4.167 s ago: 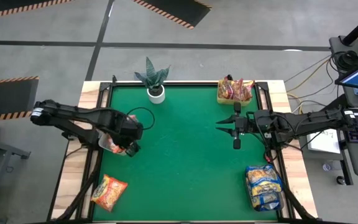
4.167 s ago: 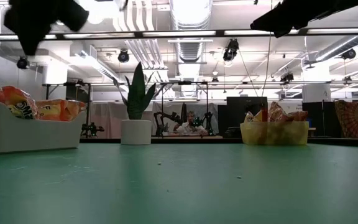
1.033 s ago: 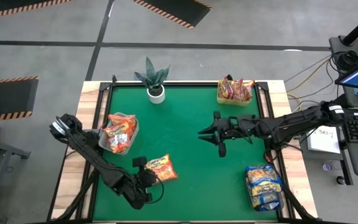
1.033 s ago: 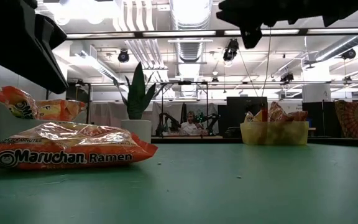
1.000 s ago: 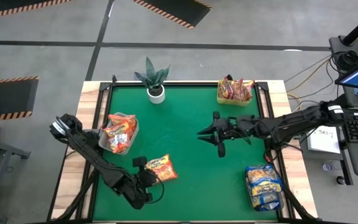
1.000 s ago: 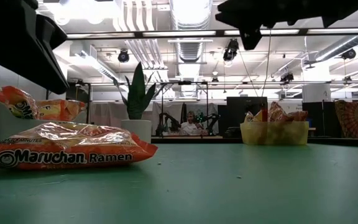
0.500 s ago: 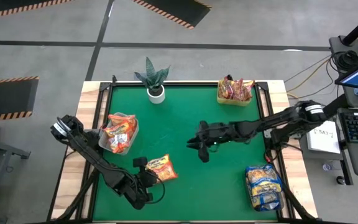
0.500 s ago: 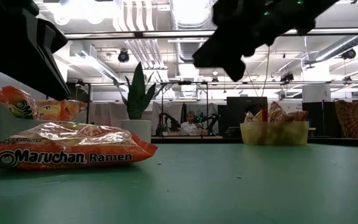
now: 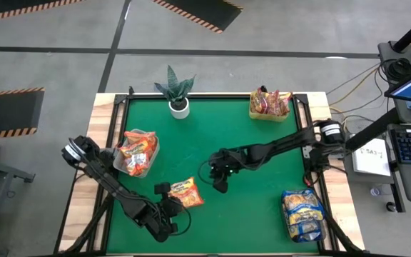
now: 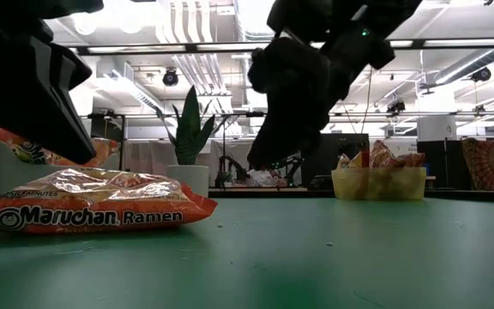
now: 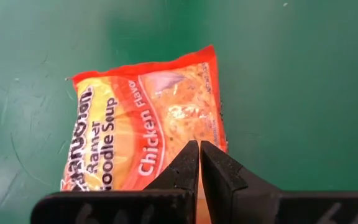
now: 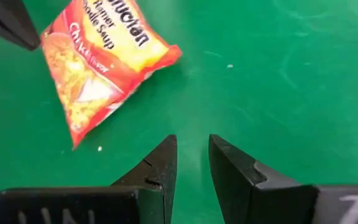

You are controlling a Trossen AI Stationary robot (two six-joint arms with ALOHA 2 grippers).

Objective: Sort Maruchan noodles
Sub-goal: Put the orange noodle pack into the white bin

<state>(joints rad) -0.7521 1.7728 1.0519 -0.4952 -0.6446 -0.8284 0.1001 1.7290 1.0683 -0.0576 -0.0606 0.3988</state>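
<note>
From above, an orange ramen packet (image 9: 185,192) lies flat on the green table (image 9: 212,135), long axis diagonal. The left gripper (image 11: 199,163) is pinched closed above it. The right gripper (image 12: 191,163) hovers nearby, slightly parted, empty.

Glossy, crinkled orange-red plastic on the flat Maruchan chicken ramen packet (image 11: 146,121), catching glare along its creases. Matt green felt-like covering on the table (image 9: 220,135), faintly scuffed, edged with pale bare wood. Dull black moulded plastic on the left tool (image 11: 199,163) and right tool (image 12: 191,160). Smooth translucent plastic on the tub (image 9: 135,154) of packets; glazed white pot (image 9: 180,108).
</note>
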